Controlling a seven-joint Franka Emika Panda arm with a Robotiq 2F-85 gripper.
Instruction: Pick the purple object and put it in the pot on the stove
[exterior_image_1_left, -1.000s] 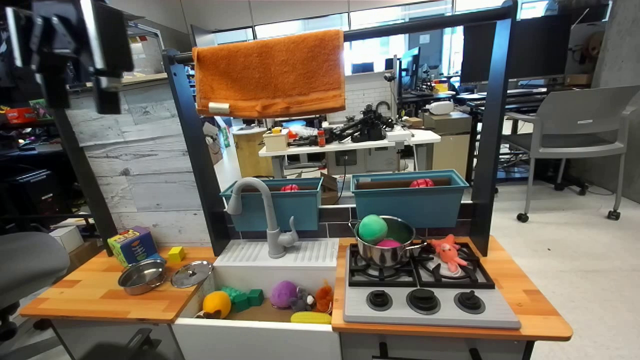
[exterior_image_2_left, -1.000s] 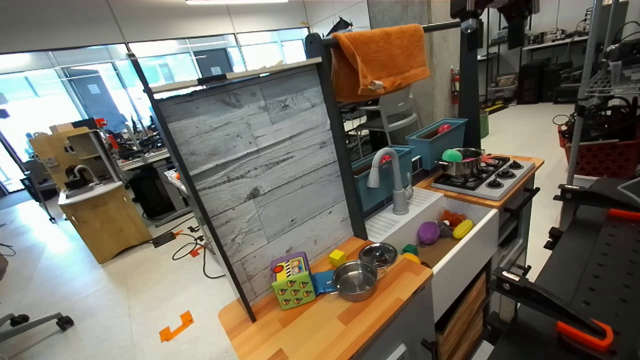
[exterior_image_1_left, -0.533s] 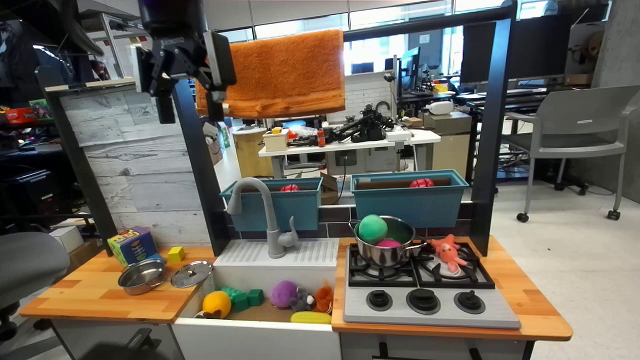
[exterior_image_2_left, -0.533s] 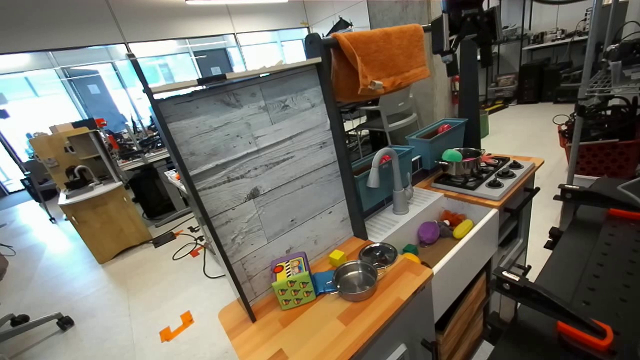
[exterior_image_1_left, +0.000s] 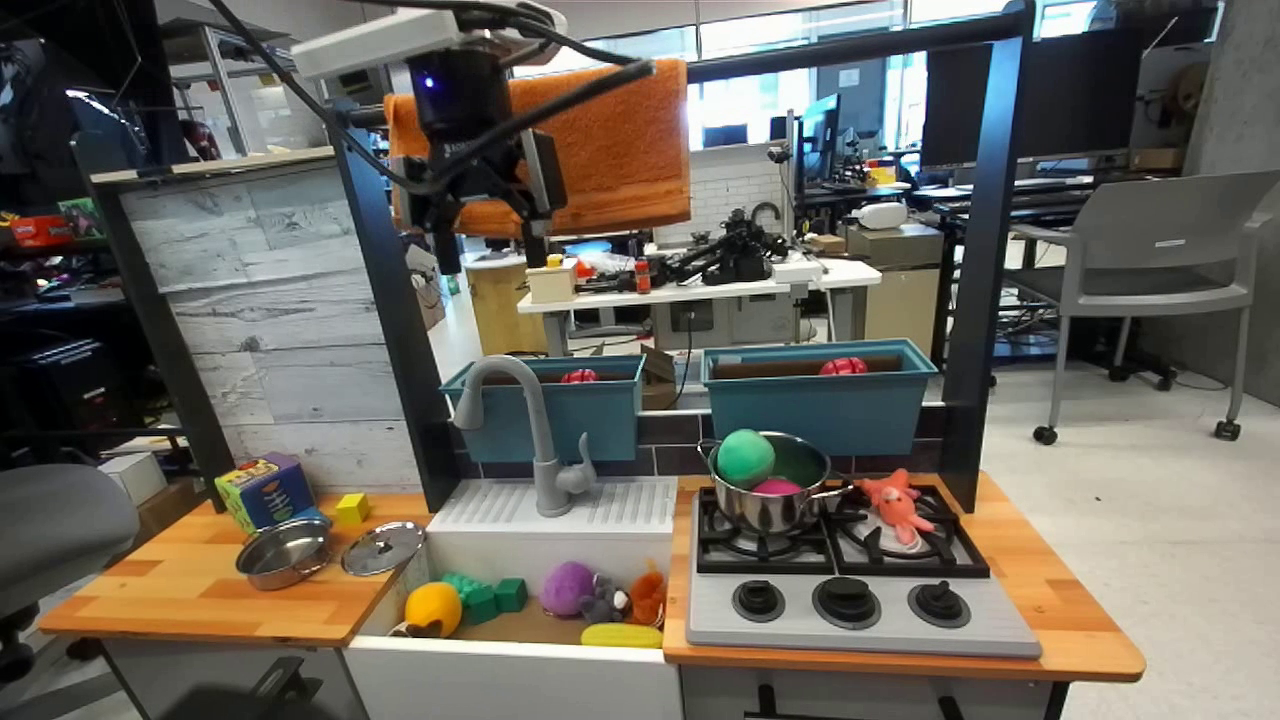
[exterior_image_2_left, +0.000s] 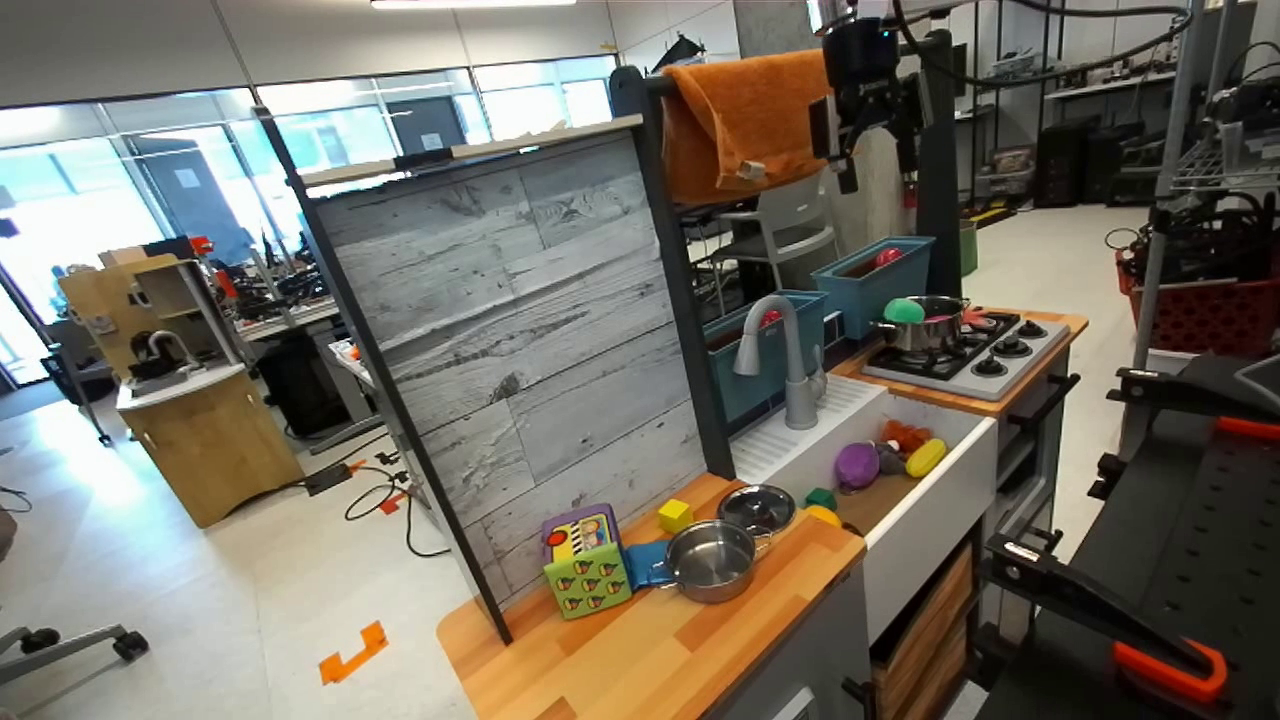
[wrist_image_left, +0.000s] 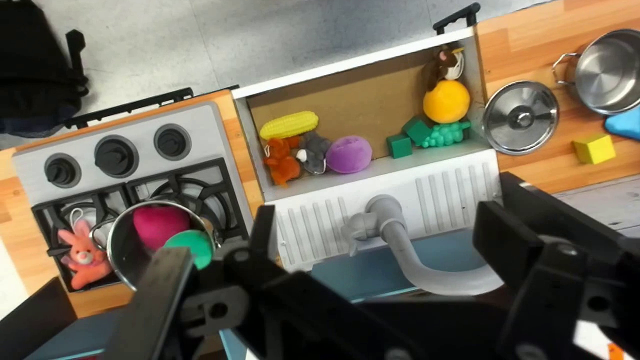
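Observation:
The purple object (wrist_image_left: 349, 154) is a rounded plush piece inside the white sink basin, touching a grey plush toy; it also shows in both exterior views (exterior_image_1_left: 568, 588) (exterior_image_2_left: 857, 466). The pot (exterior_image_1_left: 768, 508) is metal and stands on the stove (exterior_image_1_left: 865, 612), on the burner nearer the sink. It holds a green ball (exterior_image_1_left: 746, 459) and a pink piece (wrist_image_left: 160, 226). My gripper (exterior_image_1_left: 492, 258) is open and empty, high above the faucet and in front of the towel; its spread fingers show in the wrist view (wrist_image_left: 375, 225).
The grey faucet (exterior_image_1_left: 535, 430) rises behind the sink (exterior_image_1_left: 515, 655), below my gripper. An orange towel (exterior_image_1_left: 600, 150) hangs on the rail. A pink plush (exterior_image_1_left: 898, 508) lies on the other burner. Yellow corn (wrist_image_left: 289, 125), an orange plush (wrist_image_left: 282, 161) and green pieces (wrist_image_left: 416, 131) share the sink.
In both exterior views the arm has swung in over the kitchen: the gripper moved rightward and lower in one, leftward and lower in the other. It stays open. The objects have not moved.

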